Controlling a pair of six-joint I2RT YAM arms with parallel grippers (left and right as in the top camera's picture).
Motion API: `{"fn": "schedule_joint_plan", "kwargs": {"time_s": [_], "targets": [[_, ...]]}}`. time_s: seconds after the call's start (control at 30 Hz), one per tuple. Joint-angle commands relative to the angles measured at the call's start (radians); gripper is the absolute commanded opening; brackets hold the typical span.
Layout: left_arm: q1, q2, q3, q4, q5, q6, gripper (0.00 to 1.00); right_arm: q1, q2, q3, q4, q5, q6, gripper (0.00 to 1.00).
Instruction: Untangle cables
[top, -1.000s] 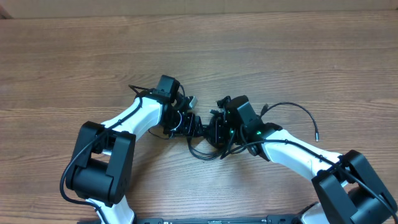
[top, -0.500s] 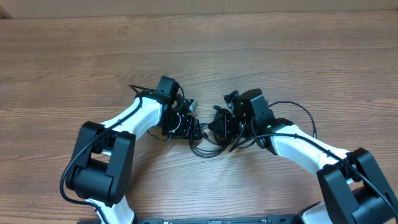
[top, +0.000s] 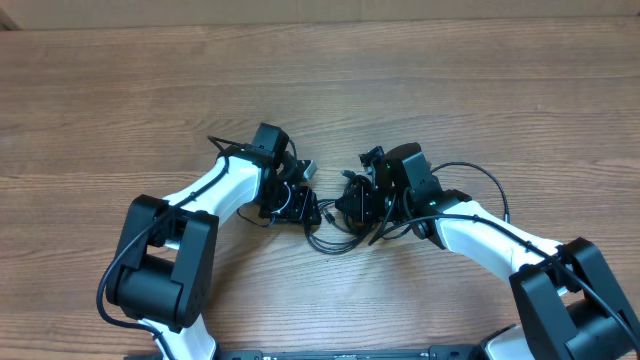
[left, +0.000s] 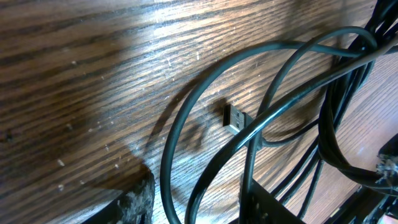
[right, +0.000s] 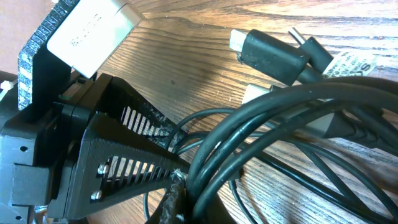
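Change: the right tool has shifted right, away from the left tool, and took its share of the cables along. The gap between the two tools is a bit wider than a second ago. The left arm has barely moved, but its tool has been narrowing.

Right tool: clamped shut against a thick bundle of cords, with a thin strand pinched at most. In the right wrist view the strands run right up against the pinch, and two plugs lie just past it on the wood.

Left tool: half closed, fingers apart, with cable loops passing between them in the left wrist view. Can't tell if any strand is actually pinched. A small USB plug lies flat on the tabletop inside one loop.

Cables: near centre of the tabletop, bunched between and under both tools, low loops sagging toward the near edge. One strand arcs off to the right, and its tip lies free.

Judgement: this is the start of a pull-apart. The bundle is only slightly stretched and the knot is not opened. The left needs a firm hold before more pulling helps, or the whole clump could just slide right.
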Motion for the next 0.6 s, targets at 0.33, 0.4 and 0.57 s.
{"fn": "schedule_joint_plan", "kwargs": {"time_s": [0.33,0.4,0.57], "targets": [[-0.047,0.030,-0.024,0.005,-0.074,-0.045,0.35,-0.002,0.006,-0.014,-0.001,0.008,-0.008,0.04],[-0.049,0.030,-0.024,0.006,-0.099,-0.076,0.34,-0.002,0.006,-0.014,-0.003,0.012,-0.008,0.04],[-0.049,0.030,-0.024,0.023,-0.109,-0.106,0.29,-0.002,0.006,-0.014,-0.003,0.012,-0.008,0.04]]}}
